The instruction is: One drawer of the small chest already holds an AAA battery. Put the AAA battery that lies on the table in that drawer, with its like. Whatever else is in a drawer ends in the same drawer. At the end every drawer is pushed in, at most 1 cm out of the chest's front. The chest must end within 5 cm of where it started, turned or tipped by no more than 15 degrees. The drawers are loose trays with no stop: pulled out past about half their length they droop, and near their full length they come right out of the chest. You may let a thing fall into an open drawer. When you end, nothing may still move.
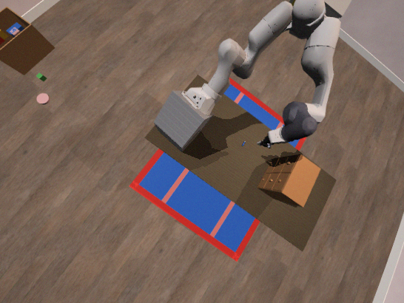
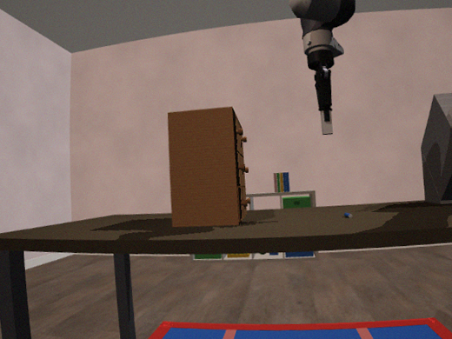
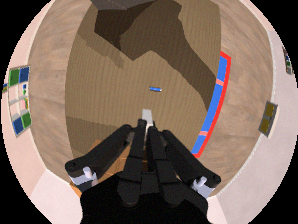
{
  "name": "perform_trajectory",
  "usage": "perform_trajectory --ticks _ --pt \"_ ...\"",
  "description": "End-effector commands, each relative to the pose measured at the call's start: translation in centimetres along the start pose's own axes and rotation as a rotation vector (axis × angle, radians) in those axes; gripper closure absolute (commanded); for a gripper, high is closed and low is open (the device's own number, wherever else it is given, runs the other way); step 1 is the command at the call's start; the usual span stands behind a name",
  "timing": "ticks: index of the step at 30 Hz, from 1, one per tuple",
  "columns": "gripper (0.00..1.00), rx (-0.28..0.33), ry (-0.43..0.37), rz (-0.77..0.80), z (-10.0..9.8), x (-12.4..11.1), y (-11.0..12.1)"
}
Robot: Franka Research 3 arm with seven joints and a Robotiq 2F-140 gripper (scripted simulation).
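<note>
The small wooden chest [image 1: 289, 179] stands on the dark table, its drawer fronts with round knobs facing the table's middle; it also shows in the exterior view [image 2: 207, 166]. All its drawers look pushed in. The small blue AAA battery [image 1: 243, 143] lies on the table between the chest and the grey block, and also shows in the exterior view [image 2: 347, 215] and in the wrist view [image 3: 154, 88]. My gripper [image 1: 267, 143] [image 2: 327, 124] [image 3: 145, 116] hangs high above the table, in front of the chest's drawer side, fingers shut with nothing between them.
A large grey block [image 1: 180, 119] holding the arm's base stands at the table's far end. A blue and red mat [image 1: 201, 201] lies on the floor under the table. A shelf with coloured boxes [image 2: 283, 198] stands by the back wall.
</note>
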State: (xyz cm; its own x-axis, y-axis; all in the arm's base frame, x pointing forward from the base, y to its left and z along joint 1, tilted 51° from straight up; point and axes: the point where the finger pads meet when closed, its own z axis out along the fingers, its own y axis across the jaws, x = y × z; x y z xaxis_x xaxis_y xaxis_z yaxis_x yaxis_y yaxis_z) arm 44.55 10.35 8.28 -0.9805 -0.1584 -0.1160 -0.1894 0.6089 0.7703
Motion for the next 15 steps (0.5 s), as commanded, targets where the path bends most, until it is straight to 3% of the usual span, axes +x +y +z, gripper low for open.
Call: perform_trajectory --ticks 1,10,12,15 --pt "1.0 0.001 0.0 -0.001 -0.1 -0.1 -0.7" --pt "1.0 0.001 0.001 0.001 -0.9 -0.7 -6.9" --pt "1.0 0.001 0.001 0.001 -0.9 -0.7 -6.9" --pt "1.0 0.001 0.002 0.001 -1.2 -0.9 -9.5"
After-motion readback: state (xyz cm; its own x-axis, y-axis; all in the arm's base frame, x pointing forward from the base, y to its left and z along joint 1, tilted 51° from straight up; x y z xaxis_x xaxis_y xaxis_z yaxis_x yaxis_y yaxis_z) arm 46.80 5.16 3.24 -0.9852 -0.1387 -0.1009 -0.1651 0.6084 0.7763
